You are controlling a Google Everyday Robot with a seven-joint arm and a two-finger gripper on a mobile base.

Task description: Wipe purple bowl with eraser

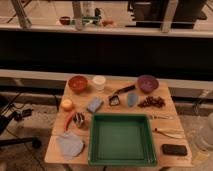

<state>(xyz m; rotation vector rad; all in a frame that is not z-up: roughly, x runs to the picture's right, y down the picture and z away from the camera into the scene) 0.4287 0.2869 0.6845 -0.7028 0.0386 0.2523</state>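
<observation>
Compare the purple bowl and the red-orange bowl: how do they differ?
Colour: the purple bowl is purple-mauve, the red-orange bowl bright. Place: the purple bowl sits back right on the table, the red-orange bowl back left. Neighbours: a white cup stands beside the red-orange bowl; a brush handle points toward the purple bowl. Both are round, upright, similar in size. The gripper, at the right edge, is near neither.

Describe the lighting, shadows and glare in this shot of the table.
Camera view: dim, warm light on the table; the purple bowl and black eraser read clearly, with soft, short shadows. Camera view: dark band behind, brighter strip beyond it; no glare on the green tray. The gripper is not clearly shown; a pale shape at the right edge may be the arm.
</observation>
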